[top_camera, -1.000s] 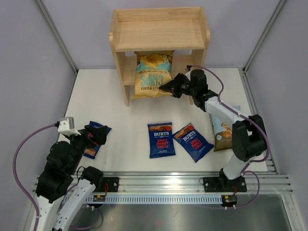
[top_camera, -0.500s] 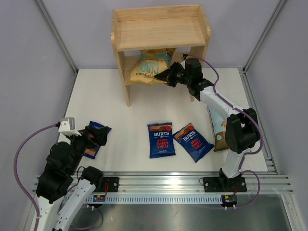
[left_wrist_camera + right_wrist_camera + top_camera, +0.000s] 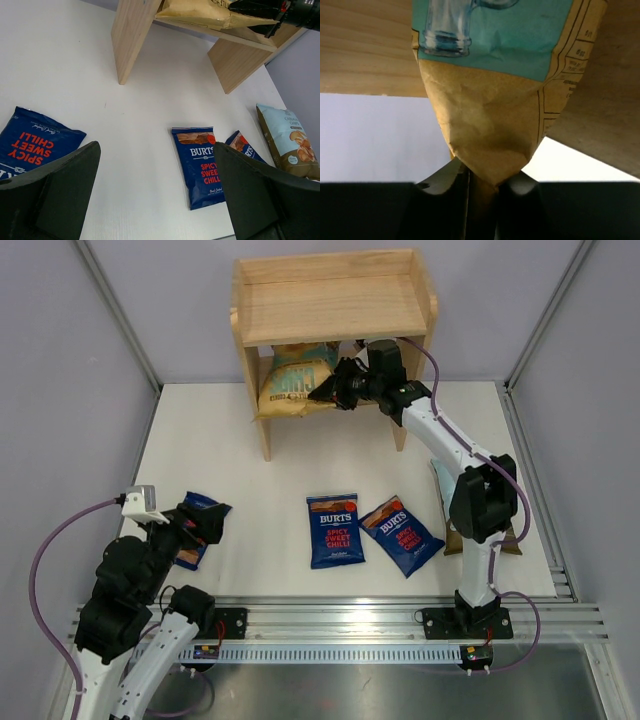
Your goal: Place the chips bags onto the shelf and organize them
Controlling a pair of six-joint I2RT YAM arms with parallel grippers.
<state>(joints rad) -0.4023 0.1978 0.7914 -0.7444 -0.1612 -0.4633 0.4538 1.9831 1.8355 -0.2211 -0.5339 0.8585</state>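
Observation:
The wooden shelf (image 3: 330, 310) stands at the back of the table. On its lower tier lies the large tan-and-teal chips bag (image 3: 293, 380), tilted toward the left side panel. My right gripper (image 3: 328, 395) reaches under the top board and is shut on that bag's tan end (image 3: 490, 130). Two dark-blue Burts bags (image 3: 334, 530) (image 3: 401, 534) lie flat mid-table, a third (image 3: 190, 542) partly under my left gripper (image 3: 207, 522). That gripper (image 3: 160, 200) is open and holds nothing. The pale-blue cassava bag (image 3: 452, 508) lies at the right, partly behind the right arm.
The shelf's side panels (image 3: 132, 40) stand on the white table (image 3: 250, 480). Grey enclosure walls and corner posts (image 3: 120, 320) close in left, right and back. The mounting rail (image 3: 340, 615) runs along the near edge.
My right arm has stretched back and left, carrying the tan-and-teal bag from the shelf's front edge deeper onto the lower tier. The left arm has not moved.

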